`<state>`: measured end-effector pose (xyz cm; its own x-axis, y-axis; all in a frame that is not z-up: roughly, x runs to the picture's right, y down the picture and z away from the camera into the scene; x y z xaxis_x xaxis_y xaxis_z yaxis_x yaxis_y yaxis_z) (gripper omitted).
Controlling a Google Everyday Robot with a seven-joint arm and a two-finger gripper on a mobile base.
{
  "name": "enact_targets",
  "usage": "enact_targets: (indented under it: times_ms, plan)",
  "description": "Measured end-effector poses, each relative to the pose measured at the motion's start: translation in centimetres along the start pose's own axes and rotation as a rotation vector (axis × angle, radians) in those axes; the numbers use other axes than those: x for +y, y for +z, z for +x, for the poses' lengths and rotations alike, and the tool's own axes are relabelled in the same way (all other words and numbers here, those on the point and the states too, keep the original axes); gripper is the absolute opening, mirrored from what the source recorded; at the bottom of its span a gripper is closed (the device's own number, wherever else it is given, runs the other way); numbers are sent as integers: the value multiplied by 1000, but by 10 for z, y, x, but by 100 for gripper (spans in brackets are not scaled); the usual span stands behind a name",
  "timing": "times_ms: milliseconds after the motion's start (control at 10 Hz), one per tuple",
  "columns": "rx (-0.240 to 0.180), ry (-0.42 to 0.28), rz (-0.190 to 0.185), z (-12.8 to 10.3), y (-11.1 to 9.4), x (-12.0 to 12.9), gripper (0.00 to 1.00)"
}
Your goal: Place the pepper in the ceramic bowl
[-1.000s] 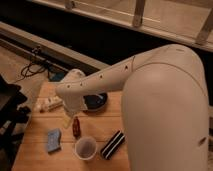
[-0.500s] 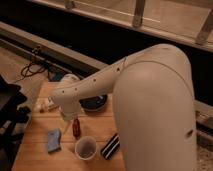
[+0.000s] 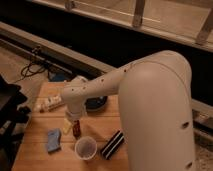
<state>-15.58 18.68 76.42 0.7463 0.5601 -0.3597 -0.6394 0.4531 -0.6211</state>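
Observation:
The pepper (image 3: 76, 129) is small, dark reddish-brown, and lies on the wooden table (image 3: 40, 160) in front of the arm's wrist. My gripper (image 3: 75, 121) hangs straight down from the white arm, directly over the pepper and still some way above its top. The ceramic bowl (image 3: 96, 104) is dark blue and glossy; it sits behind and to the right of the pepper, and the arm hides much of it.
A white cup (image 3: 85, 148) stands just in front of the pepper. A black-and-white striped bar (image 3: 112, 145) lies to its right. A blue cloth (image 3: 52, 140) lies to the left. A white packet (image 3: 49, 104) lies at the back left.
The arm has lowered a little, bringing the gripper down over the pepper. The arm covers more of the bowl. The objects on the table have not moved.

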Motion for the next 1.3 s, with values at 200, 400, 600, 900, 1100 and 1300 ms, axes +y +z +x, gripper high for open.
enact_targets:
  times_ms: [200,400,600,900,1100,1300]
  plan:
    - [-13,76,-18,2,7,-6,80]
    - [-45,167,-22,6,10,-10,80]
    - [-55,185,-15,3,14,-5,80]
    - [-41,200,-20,-2,33,-1,80]
    - [-18,176,-10,-15,52,4,80]
    - [15,170,1,-18,67,-1,80]
